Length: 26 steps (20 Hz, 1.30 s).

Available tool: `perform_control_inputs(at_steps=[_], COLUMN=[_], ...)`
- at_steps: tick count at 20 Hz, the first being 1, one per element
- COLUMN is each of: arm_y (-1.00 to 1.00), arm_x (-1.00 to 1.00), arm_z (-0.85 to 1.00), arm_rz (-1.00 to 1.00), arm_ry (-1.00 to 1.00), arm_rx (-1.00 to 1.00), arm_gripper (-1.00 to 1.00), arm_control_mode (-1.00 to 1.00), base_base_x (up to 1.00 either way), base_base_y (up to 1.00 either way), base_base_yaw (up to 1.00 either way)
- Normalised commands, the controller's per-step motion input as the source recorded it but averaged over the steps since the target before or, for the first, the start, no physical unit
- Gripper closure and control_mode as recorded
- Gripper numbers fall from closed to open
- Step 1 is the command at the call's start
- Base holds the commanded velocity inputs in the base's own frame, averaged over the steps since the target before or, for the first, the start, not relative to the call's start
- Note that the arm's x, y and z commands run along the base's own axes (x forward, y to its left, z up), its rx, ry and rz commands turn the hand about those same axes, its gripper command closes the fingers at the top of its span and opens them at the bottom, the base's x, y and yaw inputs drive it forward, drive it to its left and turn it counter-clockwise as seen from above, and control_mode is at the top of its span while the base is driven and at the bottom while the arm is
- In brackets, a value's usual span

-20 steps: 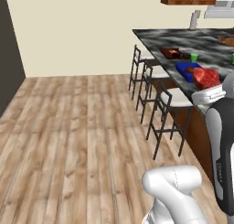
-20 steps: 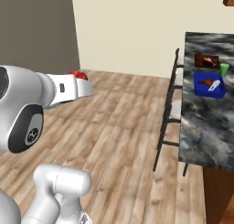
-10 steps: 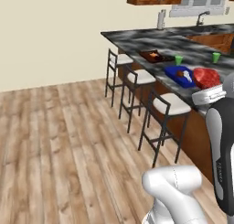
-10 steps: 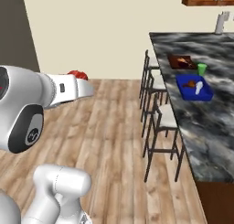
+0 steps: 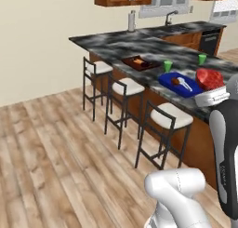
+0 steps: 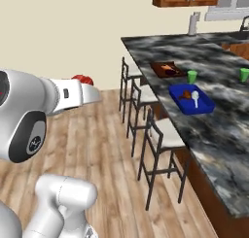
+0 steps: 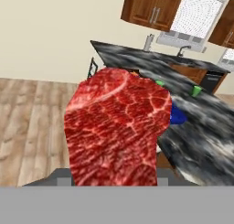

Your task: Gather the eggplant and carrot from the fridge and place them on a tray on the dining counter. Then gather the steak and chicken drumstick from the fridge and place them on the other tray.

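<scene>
Both base views share the dining counter (image 5: pixel 116 43); hand view sits close behind steak (image 7: pixel 116 131).

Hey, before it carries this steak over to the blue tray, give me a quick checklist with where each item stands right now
1. Steak in the gripper: ok, the red slab sits at the end of the arm and right in front of the hand camera.
2. Finger contact on the steak: cannot tell, the meat hides the fingertips.
3. Blue tray on the dining counter: ok, flat near the stool-side edge.
4. Room on the blue tray: ok, a brown drumstick and a white piece lie in it, with bare blue left.
5. Green cups clear of the tray: ok, standing apart from it.
6. Wooden tray already loaded: ok, items lie in it.
</scene>
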Motion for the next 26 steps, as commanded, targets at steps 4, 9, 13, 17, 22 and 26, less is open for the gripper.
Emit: perform_control_inputs(at_steps=[4,9,13,17,22,26], arm_y=[0.00,0.00,0.00,0.00,0.00,0.00], arm_x=[0.00,0.00,0.00,0.00,0.00,0.00], arm_z=[0.00,0.00,0.00,0.00,0.00,0.00], arm_rz=[0.00,0.00,0.00,0.00,0.00,0.00], arm_ry=[0.00,0.00,0.00,0.00,0.00,0.00], arm_rx=[0.00,0.00,0.00,0.00,0.00,0.00], arm_gripper=[1.00,1.00,1.00,1.00,1.00,1.00], arm_control_mode=[1.00,1.00,1.00,1.00,1.00,1.00], base_base_x=[0.66,0.61,0.55,0.48,0.49,0.45], base_base_y=[0.59,0.63,0.57,0.46,0.41,0.40], base_base_yaw=[-0.41,-0.40,-0.38,-0.37,-0.37,-0.39])
